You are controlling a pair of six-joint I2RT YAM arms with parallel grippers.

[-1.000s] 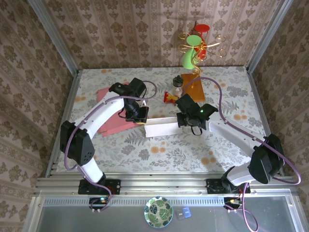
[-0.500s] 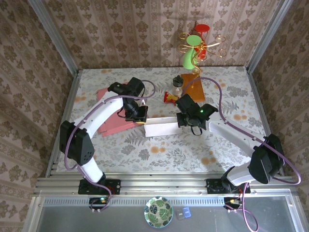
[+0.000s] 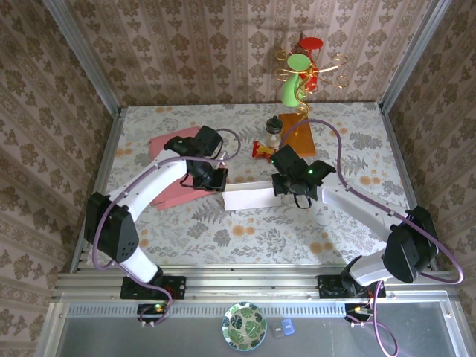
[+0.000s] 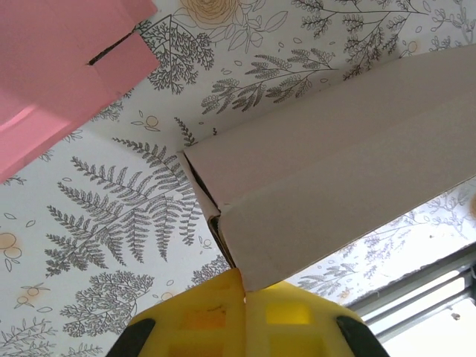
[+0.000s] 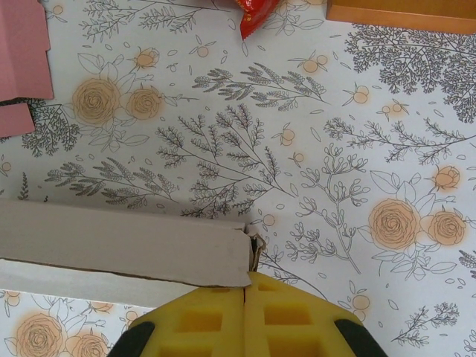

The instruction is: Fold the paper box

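Observation:
The paper box (image 3: 178, 195) lies flat on the floral cloth at the left, pink face up, partly under my left arm. Its slit flaps show in the left wrist view (image 4: 67, 67) and one edge shows in the right wrist view (image 5: 22, 44). Between the grippers stretches a white folded card (image 3: 249, 197), apart from the pink box. My left gripper (image 3: 218, 184) is shut on its left corner (image 4: 244, 279). The card (image 4: 342, 171) runs away to the right. My right gripper (image 3: 281, 190) is shut on the card's other end (image 5: 248, 281). That end of the card (image 5: 119, 245) shows a creased open seam.
An orange wooden block (image 3: 297, 134) lies behind the right gripper, with a small bottle (image 3: 274, 130) and a red wrapper (image 3: 260, 150) beside it. A wire stand with green and red ornaments (image 3: 301, 74) sits at the back. Patterned walls enclose the table; a metal rail (image 4: 416, 286) marks the near edge.
My left arm's wrist and forearm have swung slightly left and lower. Both grippers stay shut on the white card, which has hardly moved.

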